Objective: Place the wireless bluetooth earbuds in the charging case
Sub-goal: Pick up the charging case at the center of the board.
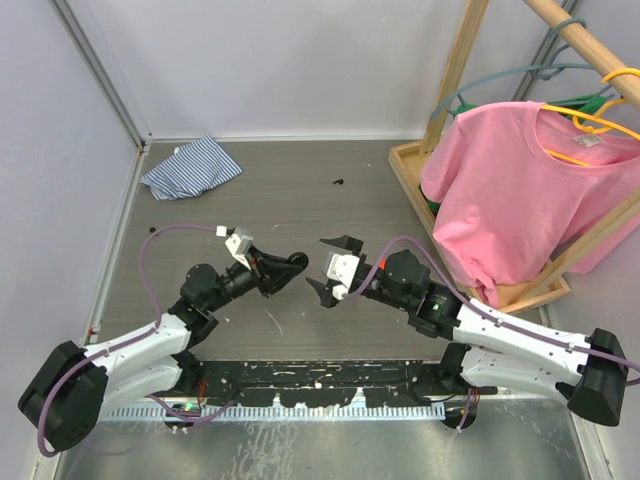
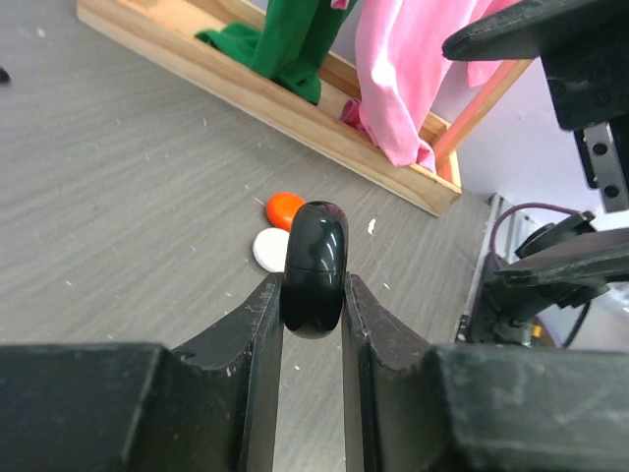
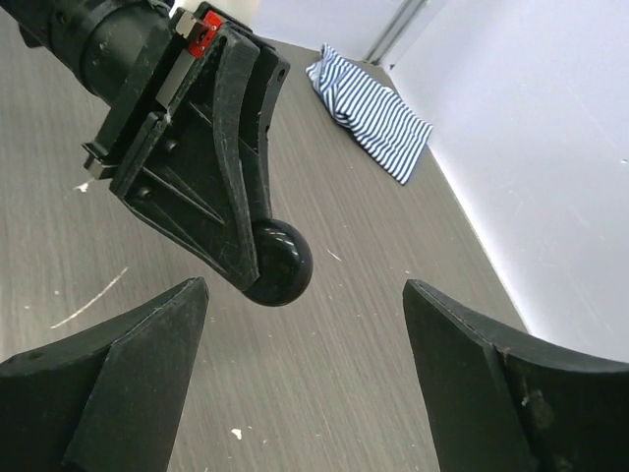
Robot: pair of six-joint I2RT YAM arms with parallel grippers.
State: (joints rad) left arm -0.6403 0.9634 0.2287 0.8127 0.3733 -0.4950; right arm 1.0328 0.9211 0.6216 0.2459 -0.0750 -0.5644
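I had the left claw [image 1: 292,264] nearly closed, its two fingers clamped on the flat sides of the black round case [image 2: 314,265], which stood on edge between the pads and poked out past the tips, lifted above the table [image 1: 300,200]. The right claw [image 1: 328,267] faced it tip to tip, just apart, jaws spread wide and gripping nothing; through its own camera the case hung between its two fingers, touching neither. Beyond the held case, on the table, an orange disc [image 2: 285,207] and a white disc [image 2: 269,249] lay side by side. Far out on the table sat a small dark speck [image 1: 340,181]; whether it was an earbud I could not tell, it was too small. A striped cloth [image 1: 190,168] lay crumpled in the far left corner, and a pink T-shirt [image 1: 520,190] hung on the wooden rack [image 1: 410,170] at the right.
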